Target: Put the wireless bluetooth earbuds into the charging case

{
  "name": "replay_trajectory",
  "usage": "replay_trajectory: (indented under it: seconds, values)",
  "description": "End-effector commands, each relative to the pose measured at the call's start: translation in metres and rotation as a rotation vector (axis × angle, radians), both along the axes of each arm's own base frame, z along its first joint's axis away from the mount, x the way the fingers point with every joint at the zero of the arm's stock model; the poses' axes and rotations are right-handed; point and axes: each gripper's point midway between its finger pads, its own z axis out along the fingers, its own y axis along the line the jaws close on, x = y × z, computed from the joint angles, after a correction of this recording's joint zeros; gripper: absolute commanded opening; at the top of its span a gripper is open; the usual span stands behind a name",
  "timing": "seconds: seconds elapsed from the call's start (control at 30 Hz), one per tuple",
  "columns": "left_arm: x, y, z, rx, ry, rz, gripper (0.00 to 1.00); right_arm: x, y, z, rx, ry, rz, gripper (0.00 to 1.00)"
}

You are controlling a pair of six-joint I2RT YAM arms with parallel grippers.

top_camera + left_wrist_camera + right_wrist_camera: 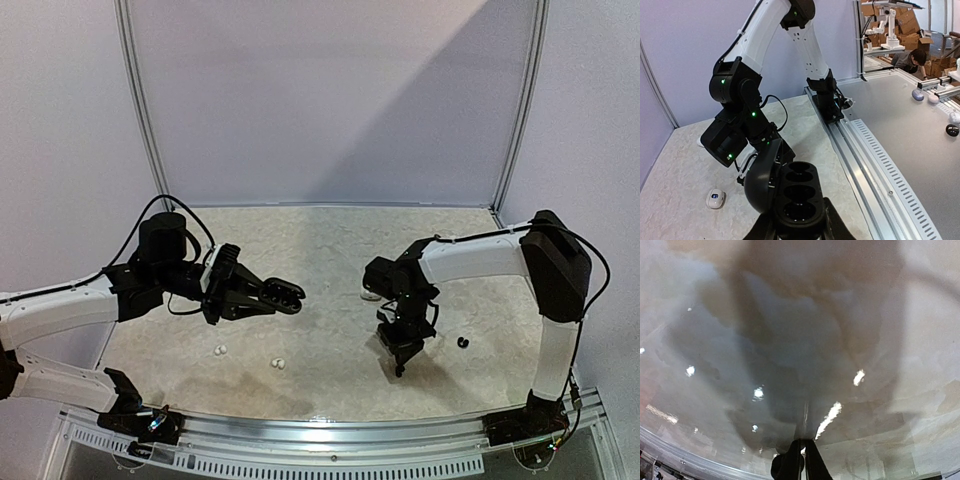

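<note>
Two arms reach over the pale table [320, 250]. The left gripper [258, 293] is clamped on the black charging case [285, 295] and holds it up off the surface. From its wrist camera, the fingers [832, 225] press the case [799, 192] from both sides, and its four round wells lie open to view.

The right gripper [399, 368] points down near the table's front, well apart from the case. Its fingers [810, 462] are pressed together, and I cannot tell whether anything is pinched between them.

White earbuds [220, 350] lie on the table below the left gripper, with more white ones [278, 362] just to their right. A black earbud [462, 342] sits near the right gripper's outer side. A small white case [715, 198] rests on the table beneath the right arm.
</note>
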Motion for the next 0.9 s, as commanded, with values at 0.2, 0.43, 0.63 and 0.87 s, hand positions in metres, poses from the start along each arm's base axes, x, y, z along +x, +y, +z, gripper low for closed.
replay_trajectory:
  seconds: [0.2, 0.43, 0.63, 0.87]
  values:
    - [0.005, 0.000, 0.004, -0.001, -0.014, 0.012, 0.00, 0.008, -0.007, 0.016, -0.068, -0.041, 0.022, 0.14]
    - [0.004, 0.000, 0.004, 0.006, -0.017, 0.006, 0.00, 0.049, 0.012, 0.039, -0.032, -0.193, 0.235, 0.23]
    - [0.003, 0.000, 0.006, 0.019, -0.024, 0.006, 0.00, 0.046, 0.054, 0.075, 0.354, -0.370, 0.658, 0.30]
    - [0.002, 0.004, 0.006, 0.059, -0.018, 0.024, 0.00, 0.005, 0.063, 0.093, 0.624, -0.393, 1.301, 0.24]
